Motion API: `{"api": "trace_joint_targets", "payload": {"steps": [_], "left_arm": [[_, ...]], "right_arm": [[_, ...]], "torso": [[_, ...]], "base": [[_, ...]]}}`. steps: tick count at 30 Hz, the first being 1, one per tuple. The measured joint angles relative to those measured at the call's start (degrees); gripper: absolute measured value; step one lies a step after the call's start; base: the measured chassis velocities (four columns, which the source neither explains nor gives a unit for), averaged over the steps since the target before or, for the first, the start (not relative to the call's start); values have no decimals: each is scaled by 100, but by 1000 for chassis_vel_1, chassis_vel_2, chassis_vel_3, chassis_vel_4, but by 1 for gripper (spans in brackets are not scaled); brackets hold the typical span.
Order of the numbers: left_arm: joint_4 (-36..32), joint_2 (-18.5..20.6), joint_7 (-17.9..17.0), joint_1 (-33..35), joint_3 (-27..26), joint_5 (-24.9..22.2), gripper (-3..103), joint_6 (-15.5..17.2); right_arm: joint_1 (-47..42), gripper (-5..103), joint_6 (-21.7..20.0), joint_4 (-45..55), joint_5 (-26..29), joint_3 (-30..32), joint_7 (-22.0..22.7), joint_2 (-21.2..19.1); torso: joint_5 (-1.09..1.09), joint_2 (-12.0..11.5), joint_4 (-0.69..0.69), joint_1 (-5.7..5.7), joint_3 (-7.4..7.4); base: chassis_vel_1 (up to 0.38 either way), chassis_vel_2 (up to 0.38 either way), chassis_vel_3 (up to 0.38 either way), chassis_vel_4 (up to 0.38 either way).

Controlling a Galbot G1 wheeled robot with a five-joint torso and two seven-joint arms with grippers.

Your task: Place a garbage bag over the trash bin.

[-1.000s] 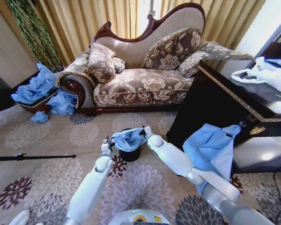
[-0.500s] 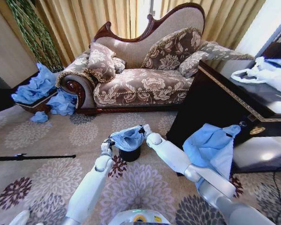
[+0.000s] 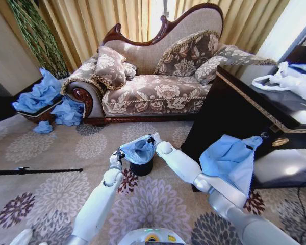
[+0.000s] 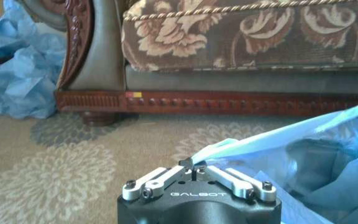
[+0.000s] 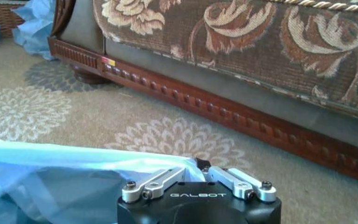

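Observation:
The light blue garbage bag point(image 3: 137, 149) is stretched open between my two grippers, draped over the top of the small black trash bin point(image 3: 142, 167) on the carpet. My left gripper point(image 3: 115, 156) is shut on the bag's edge at the bin's left side; its wrist view shows the pinched rim at the left gripper point(image 4: 195, 164) with the garbage bag point(image 4: 303, 158) spreading away. My right gripper point(image 3: 152, 138) is shut on the opposite edge at the far right side; the right gripper point(image 5: 199, 163) holds the garbage bag point(image 5: 73, 172) pulled taut.
A floral sofa point(image 3: 153, 92) stands just beyond the bin. A dark cabinet point(image 3: 234, 117) with a blue bag point(image 3: 229, 161) hanging on it is at the right. Crumpled blue bags point(image 3: 41, 97) lie at the far left. A black rod point(image 3: 30, 171) lies on the carpet.
The right gripper has carried the bag's edge slightly inward, toward the left gripper, and the bag's mouth now sits a little higher in the head view.

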Motion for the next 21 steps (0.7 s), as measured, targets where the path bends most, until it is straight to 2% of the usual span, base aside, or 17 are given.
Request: {"api": "trace_joint_targets", "payload": {"steps": [5,8,9,10,12,14,16,21], "left_arm": [[157,-90,-97,-70,-92,-92,0,8],[198,-120,-175,-155,-120,-235,0,184],[221,-133,-211,-222,-122,-295,0,306],[221,-133,-211,-222,-122,-295,0,306],[274,-158,-223,-319,-108,-323,0,390],[285,-164,-223,-336,-101,-327,0,402],[383,-212,-219,-415,-60,-332,0,438],[483,-276,-189,-416,-36,-324,0,441]], "right_arm": [[153,0,17,-370,-16,-18,-267,158],[237,0,28,-584,-34,8,-517,227],[271,0,51,-708,-96,56,-718,248],[271,0,51,-708,-96,56,-718,248],[300,0,139,-872,-268,142,-1071,255],[302,0,156,-898,-308,163,-1142,255],[307,0,286,-1049,-589,259,-1502,257],[309,0,452,-1265,-831,430,-1616,334]], "torso": [[0,0,2,0,0],[0,0,2,0,0],[0,0,2,0,0],[0,0,2,0,0],[0,0,1,0,0],[0,0,0,0,0],[1,0,0,0,0],[1,0,0,0,0]], "base": [[0,0,0,0],[0,0,0,0],[0,0,0,0],[0,0,0,0],[0,0,0,0],[0,0,0,0],[0,0,0,0],[0,0,0,0]]}}
